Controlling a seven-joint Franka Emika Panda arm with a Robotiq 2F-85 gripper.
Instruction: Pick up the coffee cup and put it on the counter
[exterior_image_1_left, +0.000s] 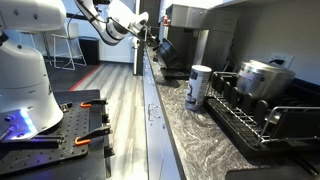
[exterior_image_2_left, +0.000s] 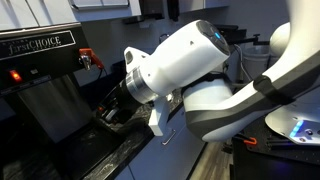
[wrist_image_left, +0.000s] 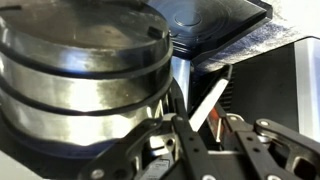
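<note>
One pincer (exterior_image_1_left: 152, 40), closed on what appears to be the handle of the dark coffee cup (exterior_image_1_left: 166, 47) beside the coffee machine (exterior_image_1_left: 192, 35), above the speckled surface (exterior_image_1_left: 190, 135); a handle-only hold may let the cup tilt and slip

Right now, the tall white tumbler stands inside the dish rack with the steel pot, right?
No. In an exterior view the tall white tumbler stands on the counter beside the dish rack; only the steel pot is inside it.
</note>
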